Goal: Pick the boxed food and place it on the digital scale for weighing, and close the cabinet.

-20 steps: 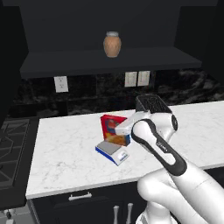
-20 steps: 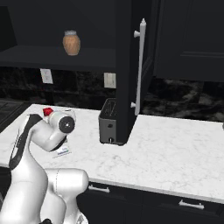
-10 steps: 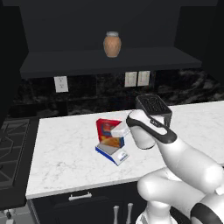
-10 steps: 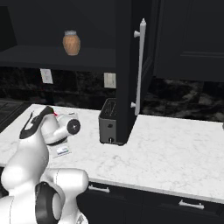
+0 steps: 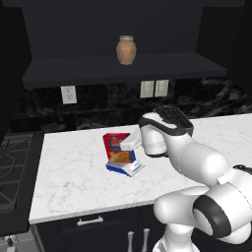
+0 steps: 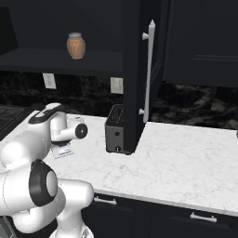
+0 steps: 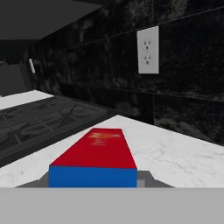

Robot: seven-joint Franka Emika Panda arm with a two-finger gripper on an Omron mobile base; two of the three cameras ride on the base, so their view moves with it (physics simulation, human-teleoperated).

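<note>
One boxed food held in gripper, pressing on digital scale (cabinet door ajar)

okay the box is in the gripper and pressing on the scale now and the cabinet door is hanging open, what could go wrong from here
1. The end effector sits right against the boxed food, which is held in the gripper and presses on the back edge of the small digital scale. Letting go here could tip the box or nudge the scale.
2. The open cabinet door juts out over the counter right beside the black toaster. Swinging the arm across to the long handle could clip the toaster or the door edge.
</note>
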